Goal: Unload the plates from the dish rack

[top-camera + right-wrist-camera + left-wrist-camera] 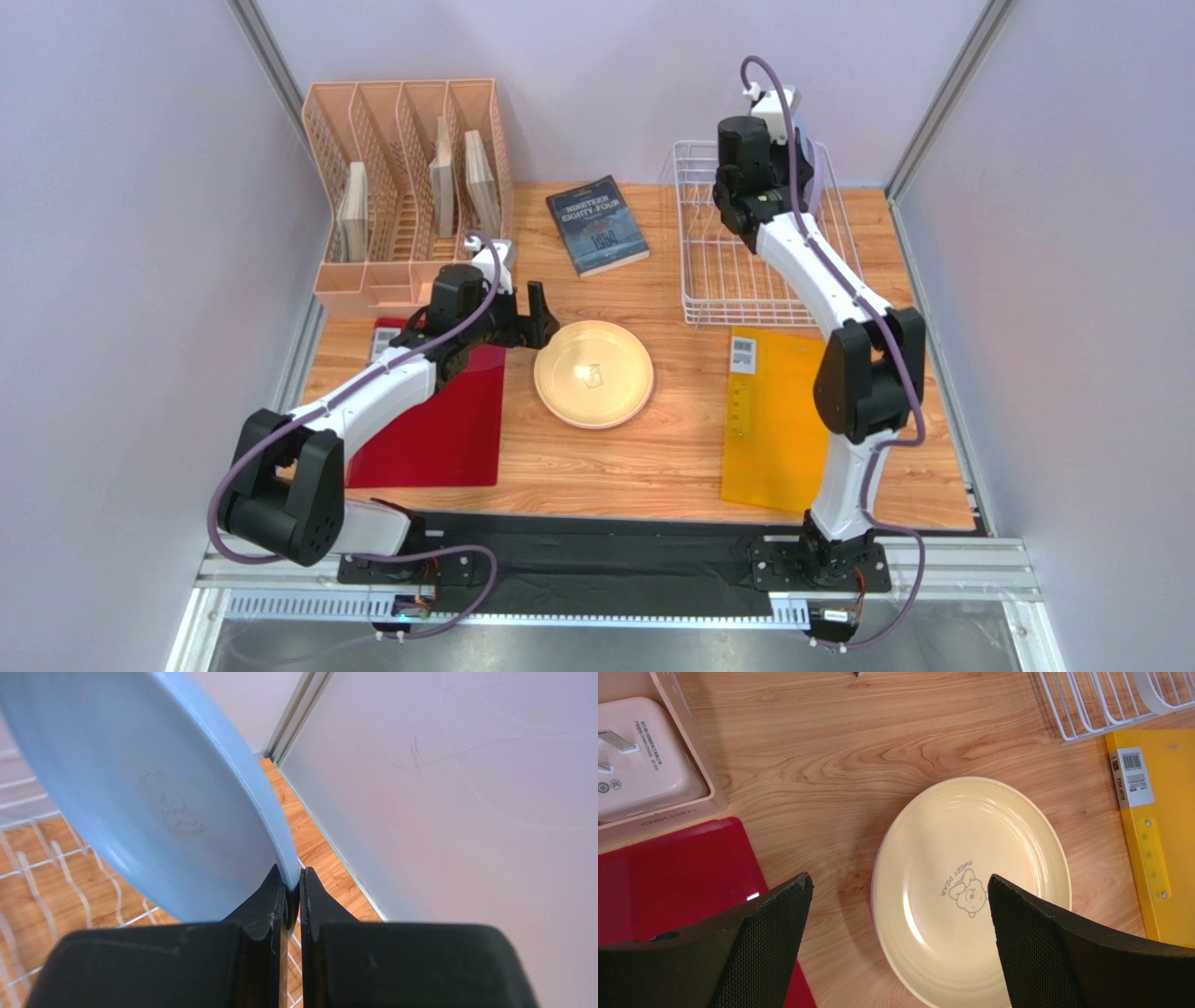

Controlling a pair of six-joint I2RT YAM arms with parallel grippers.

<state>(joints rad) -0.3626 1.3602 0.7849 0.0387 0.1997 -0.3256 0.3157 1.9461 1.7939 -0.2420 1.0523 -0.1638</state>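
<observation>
Light blue round plastic plate [154, 805] is pinched at its rim by the right gripper [293, 882], fingers clamped tight on just 1 thin edge, above the white wire dish rack [42, 875] at the far right of the wooden table [673, 448]. That's my worry: it's a tiny bite on a slick, tilted plate, so it could swivel or slide out once the arm swings, or snag a prong.

The pale side wall [456, 812] looks close too. The cream-tan round plastic plate [969, 889] lies flat between the flat red folder [442, 420] and the flat yellow folder [776, 420]. The left gripper [899, 885] is spread wide just above it, holding nothing. If the blue 1 heads there, the 2 arms might bump.
</observation>
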